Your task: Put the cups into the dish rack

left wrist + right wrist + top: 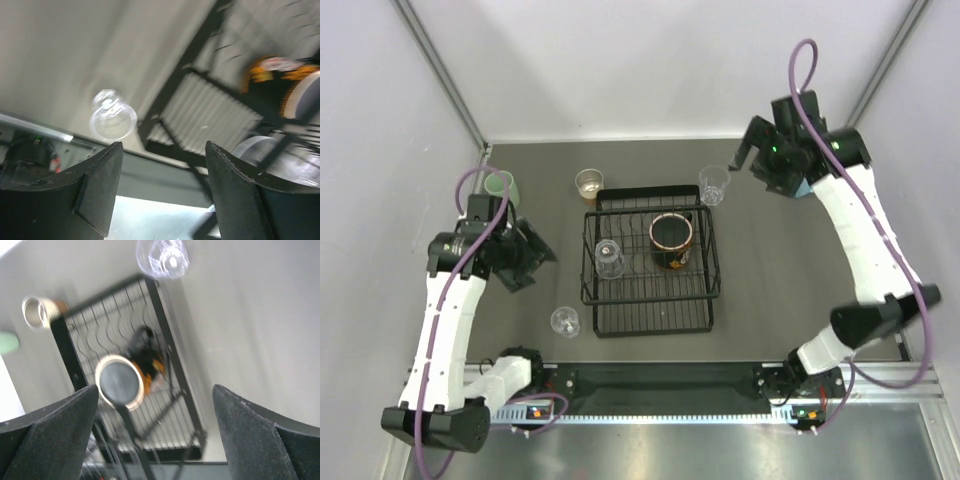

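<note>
Left claw (pixel 162 150) gapes above the dark grey table (pixel 770 260), white walls (pixel 620 60) around.

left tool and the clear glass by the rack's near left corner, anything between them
Nothing, just bare table between the left tool and that clear glass, plain in the top view.

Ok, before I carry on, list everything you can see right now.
Dish rack: one, black wire, table centre.
Dark cup: one, orange markings, in the rack.
Clear glasses: three; one in the rack's left side, one off its near left corner, one off its far right corner.
Tan cup: one, off the rack's far left corner.
Green tumbler: one, pale green, far left.
Light blue item: one, mostly hidden under right arm.
Left gripper: black, open, empty, left of rack.
Right gripper: black, open, empty, far right.
</note>
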